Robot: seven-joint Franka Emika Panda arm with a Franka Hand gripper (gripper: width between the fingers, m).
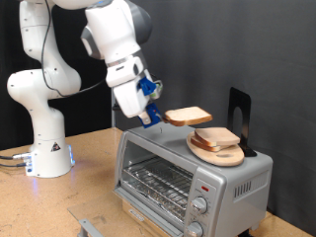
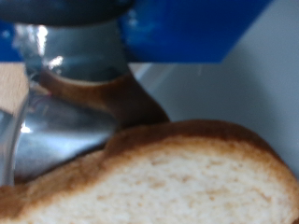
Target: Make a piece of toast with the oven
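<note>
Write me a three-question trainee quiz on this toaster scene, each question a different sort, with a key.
1. True or false: the gripper holds a piece of toast in the air above the oven.
2. Where is the second slice? A) on the wire rack B) on the round wooden board on top of the oven C) on the table
3. Fill in: in the exterior view, the oven's two knobs sit at the front's ____ side.

Key: 1 true; 2 B; 3 right.
</note>
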